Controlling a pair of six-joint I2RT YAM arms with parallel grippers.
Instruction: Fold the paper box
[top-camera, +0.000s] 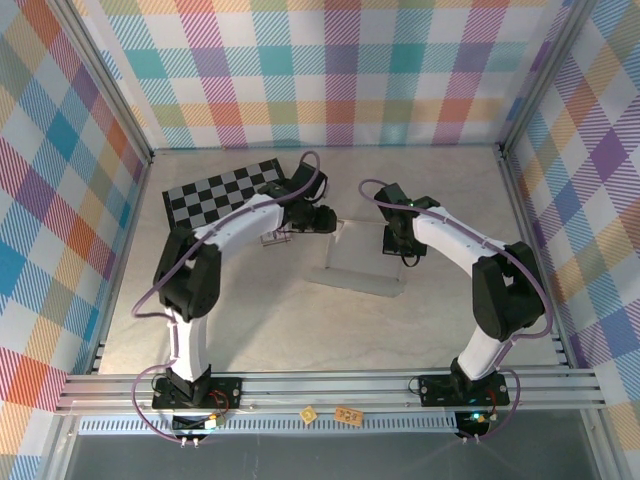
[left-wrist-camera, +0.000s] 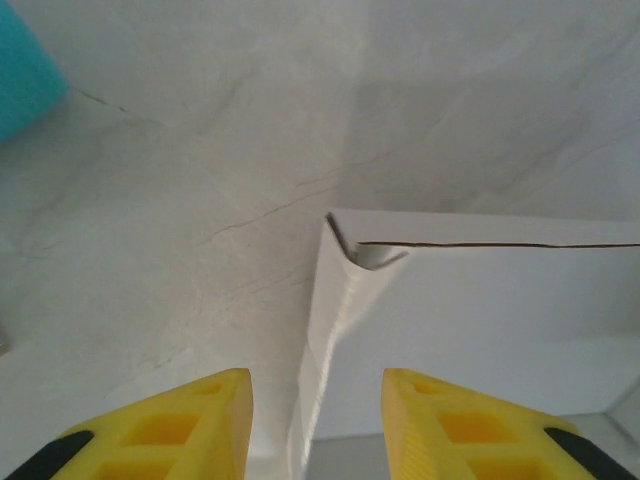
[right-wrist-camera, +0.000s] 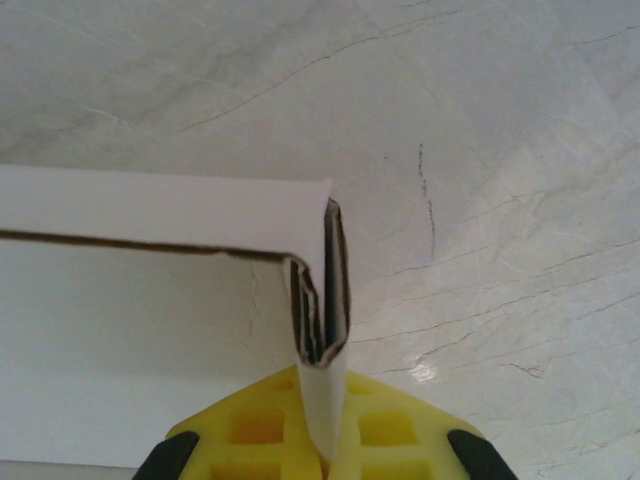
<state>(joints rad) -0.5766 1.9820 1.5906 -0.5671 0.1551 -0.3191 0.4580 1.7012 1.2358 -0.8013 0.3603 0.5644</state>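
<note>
Since the right gripper clamped the 2 o'clock corner of the paper box, the half-open, empty left gripper needed to pinch the 10 o'clock corner squarely.

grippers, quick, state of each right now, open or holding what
left gripper: open, fingers either side of the paper box wall, not clamped
right gripper: closed, holding the paper box's folded wall

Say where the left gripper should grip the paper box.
Grip the paper box by its raised left wall. Come down over it from above, one finger each side: it is thin, stands on edge, and sits between the open left gripper; the right gripper pinches the opposite wall.
</note>
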